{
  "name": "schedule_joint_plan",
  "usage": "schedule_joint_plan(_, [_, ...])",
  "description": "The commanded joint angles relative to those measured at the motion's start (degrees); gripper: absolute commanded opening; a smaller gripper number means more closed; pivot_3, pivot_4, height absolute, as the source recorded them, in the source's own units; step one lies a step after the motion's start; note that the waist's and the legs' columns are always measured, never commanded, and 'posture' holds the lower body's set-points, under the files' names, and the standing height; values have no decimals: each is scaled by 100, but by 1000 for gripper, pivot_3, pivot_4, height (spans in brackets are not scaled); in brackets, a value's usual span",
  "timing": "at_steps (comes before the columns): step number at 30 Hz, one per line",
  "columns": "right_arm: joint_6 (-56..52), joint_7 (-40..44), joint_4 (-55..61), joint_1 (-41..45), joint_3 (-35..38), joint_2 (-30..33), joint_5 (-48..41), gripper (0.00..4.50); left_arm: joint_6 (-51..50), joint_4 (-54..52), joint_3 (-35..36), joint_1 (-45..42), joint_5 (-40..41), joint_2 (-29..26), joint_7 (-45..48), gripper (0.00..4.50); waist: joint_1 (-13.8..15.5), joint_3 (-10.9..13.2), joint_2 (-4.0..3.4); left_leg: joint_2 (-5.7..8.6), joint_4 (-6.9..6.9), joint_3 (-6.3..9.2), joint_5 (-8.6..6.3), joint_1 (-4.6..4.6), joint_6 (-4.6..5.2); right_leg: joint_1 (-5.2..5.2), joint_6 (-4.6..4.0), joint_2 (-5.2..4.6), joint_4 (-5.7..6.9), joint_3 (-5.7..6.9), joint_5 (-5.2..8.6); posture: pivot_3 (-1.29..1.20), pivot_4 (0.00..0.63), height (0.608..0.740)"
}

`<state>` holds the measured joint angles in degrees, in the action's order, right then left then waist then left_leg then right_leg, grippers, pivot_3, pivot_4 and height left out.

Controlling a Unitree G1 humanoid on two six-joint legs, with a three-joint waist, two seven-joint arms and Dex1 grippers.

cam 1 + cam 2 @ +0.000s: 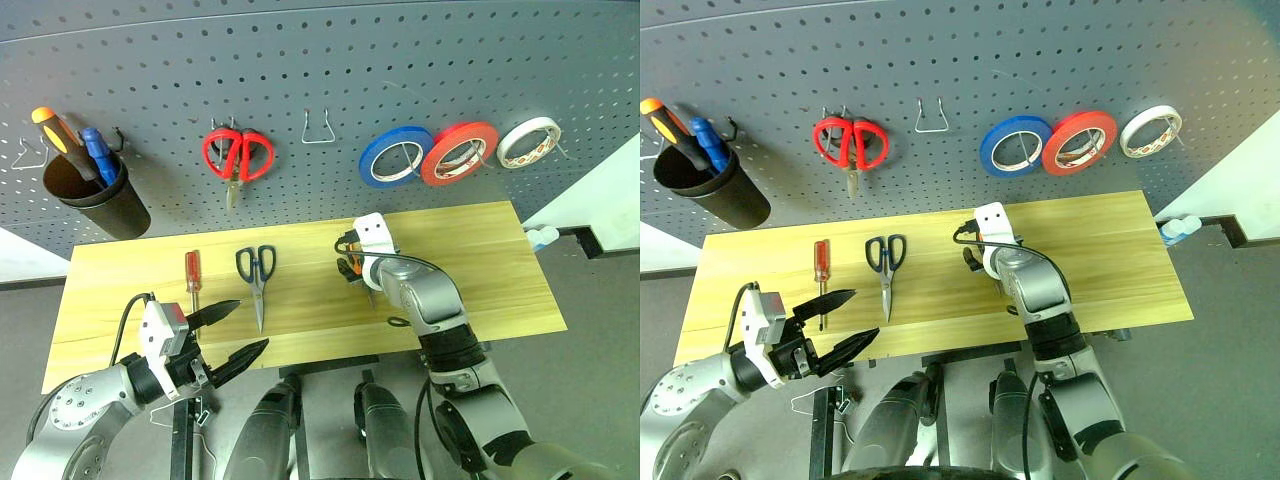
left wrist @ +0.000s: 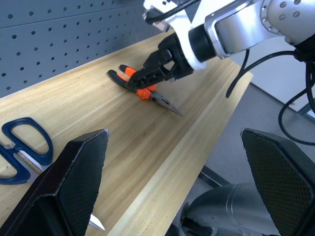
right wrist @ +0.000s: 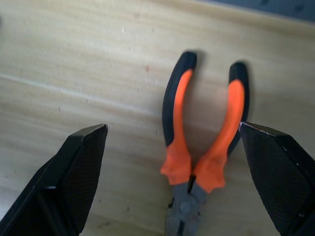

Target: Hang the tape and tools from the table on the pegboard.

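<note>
Our left gripper (image 1: 228,335) waits spread wide near the table (image 1: 500,280) edge, while our right gripper (image 3: 172,162), fingers wide apart, straddles the pliers (image 3: 204,147) lying flat beneath it, apparently lining up a grasp.

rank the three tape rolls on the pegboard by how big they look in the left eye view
1. blue tape roll and red tape roll: they look about alike, so no ranking between them.
2. white tape roll: clearly the smallest.
All three hang on the pegboard, so camera nearness hardly matters.
</note>
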<state>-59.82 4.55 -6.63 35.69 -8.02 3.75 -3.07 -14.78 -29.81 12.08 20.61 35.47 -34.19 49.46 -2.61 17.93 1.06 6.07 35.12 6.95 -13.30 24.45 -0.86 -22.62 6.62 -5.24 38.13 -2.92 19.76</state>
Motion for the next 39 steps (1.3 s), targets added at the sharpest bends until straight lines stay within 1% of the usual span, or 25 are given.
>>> schedule_joint_plan(1, [-134, -78, -8, 143, 55, -80, 55, 4461, 28, -198, 20, 90, 14, 19, -26, 4500, 3, 1, -2, 0, 0, 0, 0, 0, 0, -1, 0, 0, 0, 0, 0, 43, 372, 740])
schedule_joint_plan(9, [-168, -52, -214, 270, 57, -110, 84, 4461, 17, -196, 0, 87, 1, 19, -44, 4500, 0, 4, -2, 0, -1, 0, 0, 2, 0, -3, 0, -1, 0, 0, 0, 42, 374, 740])
schedule_joint_plan(26, [-96, -285, -704, 461, 355, -181, 136, 4461, -24, -300, -14, 165, 33, -3, -115, 4500, -2, 78, -4, 0, -2, -3, 0, 6, 0, -7, 0, -2, 0, 0, 0, 39, 387, 740])
schedule_joint_plan(39, [-5, -259, -961, 490, 362, -224, 190, 4461, -120, -434, 37, 241, 71, 3, -157, 4500, -4, 126, -4, 0, -3, -4, 0, 6, 1, -8, 0, -3, -1, 0, 0, 38, 401, 740])
